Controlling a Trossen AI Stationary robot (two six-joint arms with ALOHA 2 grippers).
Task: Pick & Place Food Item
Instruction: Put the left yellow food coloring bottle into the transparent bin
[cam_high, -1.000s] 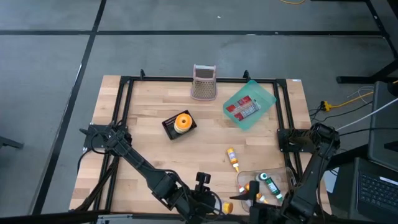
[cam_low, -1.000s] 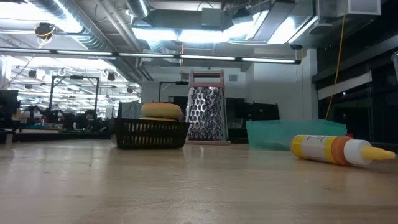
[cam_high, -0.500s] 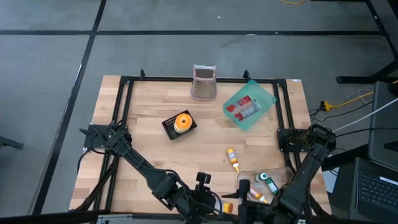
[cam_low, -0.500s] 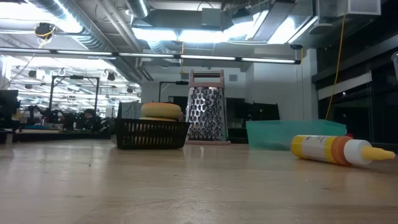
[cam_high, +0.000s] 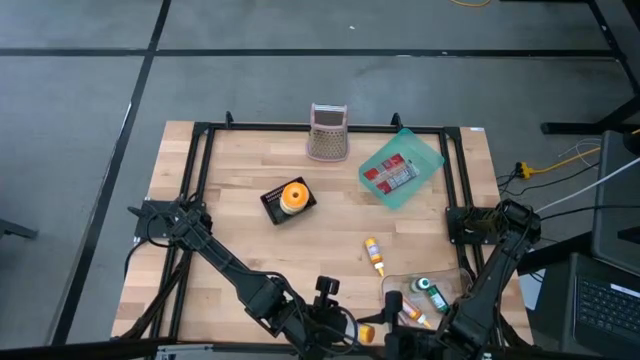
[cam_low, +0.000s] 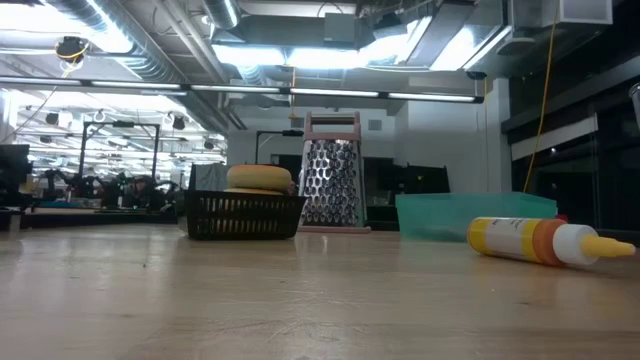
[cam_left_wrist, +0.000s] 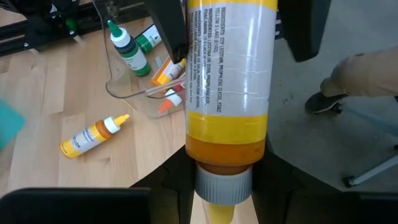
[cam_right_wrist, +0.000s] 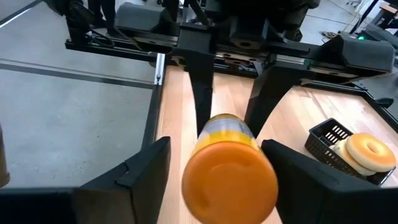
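High view shows the wooden table, with both arms meeting at the bottom middle of the frame. We think the step in hand is a pass of the sauce bottle from one arm to the other, up in the air just past the table's near edge.

The left gripper is closed on the bottle near its grey cap end. The right gripper is spread wide around the other end, the orange one. We see a gap on each side, so it is not touching.

Next, we think the right fingers must close on the bottle before the left lets go, or it may drop.

The clear tub at the lower right already has small bottles in it. A mustard bottle lies just beside it.
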